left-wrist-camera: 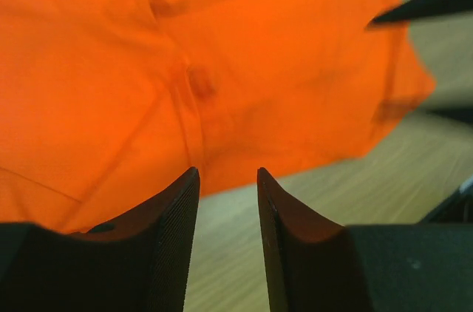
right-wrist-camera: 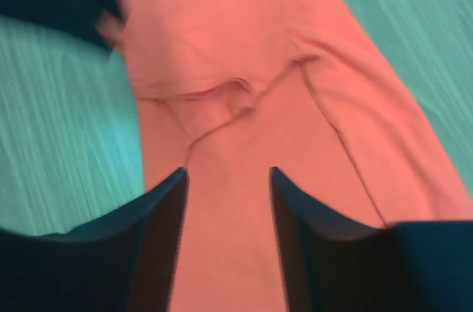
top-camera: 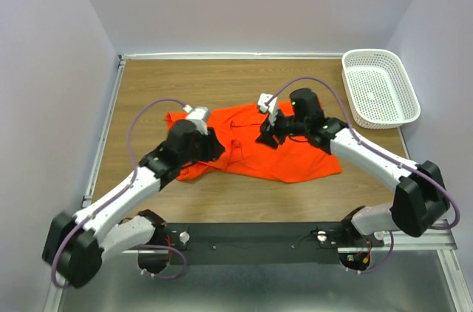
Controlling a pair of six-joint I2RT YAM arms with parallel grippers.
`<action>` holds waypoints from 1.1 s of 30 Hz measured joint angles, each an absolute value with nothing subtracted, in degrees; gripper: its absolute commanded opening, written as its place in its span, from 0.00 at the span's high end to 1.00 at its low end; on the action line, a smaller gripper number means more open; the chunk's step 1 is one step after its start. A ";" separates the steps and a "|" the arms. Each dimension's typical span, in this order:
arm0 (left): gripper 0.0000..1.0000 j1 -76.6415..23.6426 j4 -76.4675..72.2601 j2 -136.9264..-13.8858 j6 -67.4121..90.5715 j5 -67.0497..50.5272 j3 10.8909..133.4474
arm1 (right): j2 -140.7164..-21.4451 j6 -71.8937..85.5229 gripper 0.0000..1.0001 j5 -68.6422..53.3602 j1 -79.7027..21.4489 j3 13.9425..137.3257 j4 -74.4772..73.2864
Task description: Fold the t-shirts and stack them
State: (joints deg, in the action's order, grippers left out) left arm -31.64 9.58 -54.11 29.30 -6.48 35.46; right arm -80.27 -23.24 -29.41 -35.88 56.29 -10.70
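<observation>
One orange-red t-shirt (top-camera: 284, 151) lies spread and rumpled in the middle of the wooden table (top-camera: 244, 79). My left gripper (top-camera: 214, 146) is open and empty over the shirt's left part; in the left wrist view (left-wrist-camera: 228, 173) its tips hang above the shirt's near edge (left-wrist-camera: 244, 83) and bare wood. My right gripper (top-camera: 264, 137) is open and empty above the shirt's upper middle; in the right wrist view (right-wrist-camera: 228, 173) the cloth (right-wrist-camera: 244, 68), tinted pink, shows between the tips with a folded seam ahead. No neck label shows.
A white plastic lattice basket (top-camera: 380, 87) stands empty at the back right corner. Lilac walls close the table on three sides. The black rail with both arm bases (top-camera: 251, 242) runs along the near edge.
</observation>
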 measured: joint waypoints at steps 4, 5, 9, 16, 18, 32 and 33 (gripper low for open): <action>0.55 -40.53 11.84 -65.30 29.91 -3.36 36.64 | -78.48 -21.45 0.52 -32.38 -28.03 58.08 -13.10; 0.55 -42.24 12.73 -66.81 29.93 -2.11 37.30 | -78.11 -21.04 0.51 -32.71 -26.28 58.13 -13.41; 0.55 -47.18 14.96 -74.48 29.93 3.29 42.17 | -77.43 -19.66 0.50 -34.06 -23.38 58.13 -15.29; 0.57 -51.90 18.57 -85.56 29.85 12.27 49.60 | -77.41 -18.68 0.49 -35.92 -23.16 58.13 -16.73; 0.57 -52.01 19.46 -86.91 29.82 13.74 50.50 | -77.41 -18.48 0.49 -36.05 -23.03 58.13 -16.84; 0.57 -51.99 23.97 -91.92 29.89 21.80 51.72 | -77.47 -18.24 0.47 -36.75 -22.39 58.13 -17.30; 0.57 -51.99 24.14 -92.38 29.91 22.00 51.72 | -77.47 -18.20 0.47 -36.80 -22.37 58.13 -17.39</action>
